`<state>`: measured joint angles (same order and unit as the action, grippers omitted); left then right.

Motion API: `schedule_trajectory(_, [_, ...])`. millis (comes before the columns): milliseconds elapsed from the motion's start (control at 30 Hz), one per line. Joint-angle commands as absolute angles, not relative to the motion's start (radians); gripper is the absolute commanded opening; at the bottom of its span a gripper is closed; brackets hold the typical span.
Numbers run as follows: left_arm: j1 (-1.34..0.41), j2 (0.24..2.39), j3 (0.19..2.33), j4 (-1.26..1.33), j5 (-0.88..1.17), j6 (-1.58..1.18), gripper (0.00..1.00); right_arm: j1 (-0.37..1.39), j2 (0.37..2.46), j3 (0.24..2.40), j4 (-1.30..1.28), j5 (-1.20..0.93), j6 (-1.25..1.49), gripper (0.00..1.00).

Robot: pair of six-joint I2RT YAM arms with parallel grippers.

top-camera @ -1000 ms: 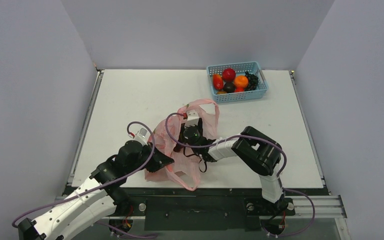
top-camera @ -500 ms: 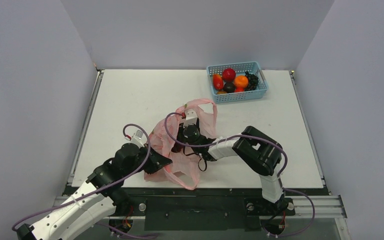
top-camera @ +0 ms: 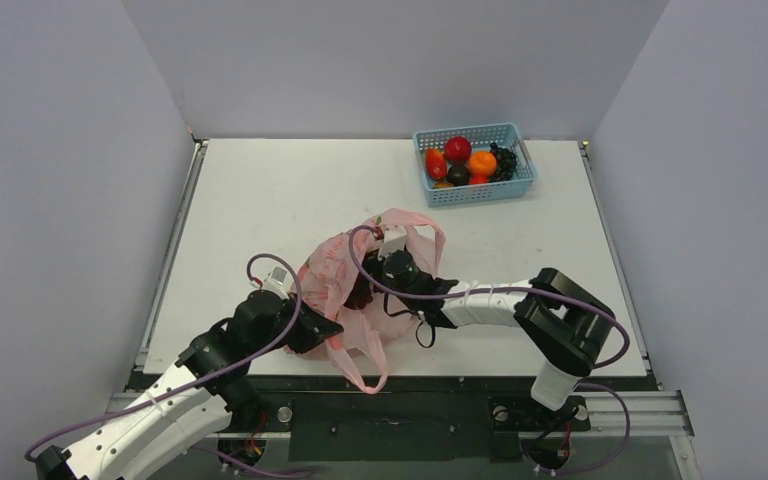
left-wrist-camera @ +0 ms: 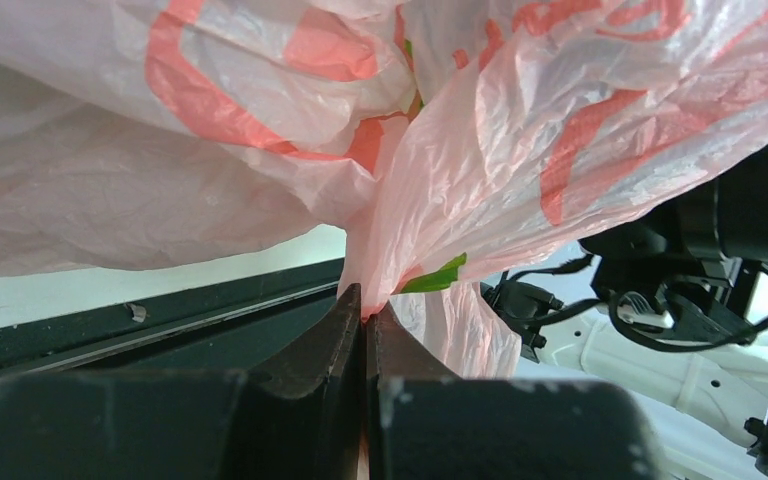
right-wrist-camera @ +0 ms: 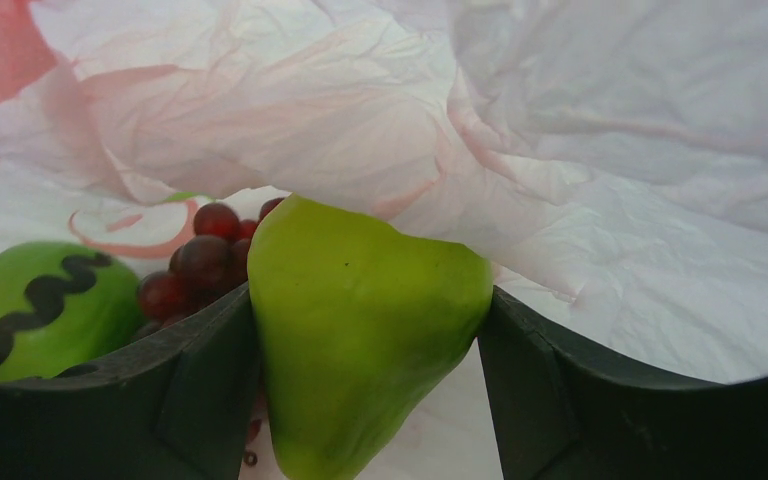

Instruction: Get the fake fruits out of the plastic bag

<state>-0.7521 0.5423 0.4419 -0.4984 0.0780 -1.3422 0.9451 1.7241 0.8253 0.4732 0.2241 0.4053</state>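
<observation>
The pink plastic bag lies crumpled at the table's near middle. My left gripper is shut on a fold of the bag at its near edge, fingertips pressed together on the plastic. My right gripper is inside the bag's mouth. In the right wrist view its jaws are closed against both sides of a yellow-green pear. A round green watermelon and a dark red grape bunch lie just behind it to the left, inside the bag.
A light blue mesh basket stands at the far right with several fruits, among them a round red one and an orange one. The table's front edge and black rail run just below the left gripper.
My right gripper has risen a little, and its elbow has swung right. My left gripper has drawn its bag fold slightly nearer. The bag has bunched up around the right gripper.
</observation>
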Motion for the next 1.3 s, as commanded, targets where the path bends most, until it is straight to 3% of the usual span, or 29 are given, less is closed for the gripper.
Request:
schedule_trajectory(0, [-0.757, 0.537, 0.44, -0.47, 0.06, -1.376, 0.0, 0.953, 1.635, 0.802, 0.424, 0.148, 0.42, 0.35])
schedule_trajectory(133, [-0.759, 0.537, 0.46, -0.483, 0.052, -1.37, 0.0, 0.943, 1.593, 0.795, 0.361, 0.007, 0.429, 0.36])
schedule_trajectory(300, [-0.759, 0.537, 0.454, -0.466, 0.051, -1.376, 0.0, 0.933, 1.553, 0.779, 0.318, -0.189, 0.466, 0.47])
schedule_trajectory(400, [-0.761, 0.538, 0.443, -0.434, 0.053, -1.38, 0.0, 0.925, 1.56, 0.779, 0.298, -0.243, 0.478, 0.47])
schedule_trajectory(633, [-0.761, 0.547, 0.445, -0.431, 0.067, -1.366, 0.0, 0.889, 1.591, 0.795, 0.304, -0.322, 0.547, 0.35])
schedule_trajectory(767, [-0.761, 0.544, 0.446, -0.43, 0.064, -1.363, 0.0, 0.892, 1.503, 0.817, 0.22, -0.308, 0.544, 0.33])
schedule_trajectory(900, [-0.761, 0.547, 0.438, -0.408, 0.067, -1.368, 0.0, 0.888, 1.384, 0.84, 0.053, -0.334, 0.552, 0.24])
schedule_trajectory(1033, [-0.762, 0.548, 0.437, -0.399, 0.068, -1.359, 0.0, 0.884, 1.288, 0.869, -0.126, -0.422, 0.558, 0.21])
schedule_trajectory(1267, [-0.764, 0.545, 0.413, -0.396, 0.07, -1.332, 0.0, 0.871, 1.137, 0.908, -0.196, -0.709, 0.667, 0.19])
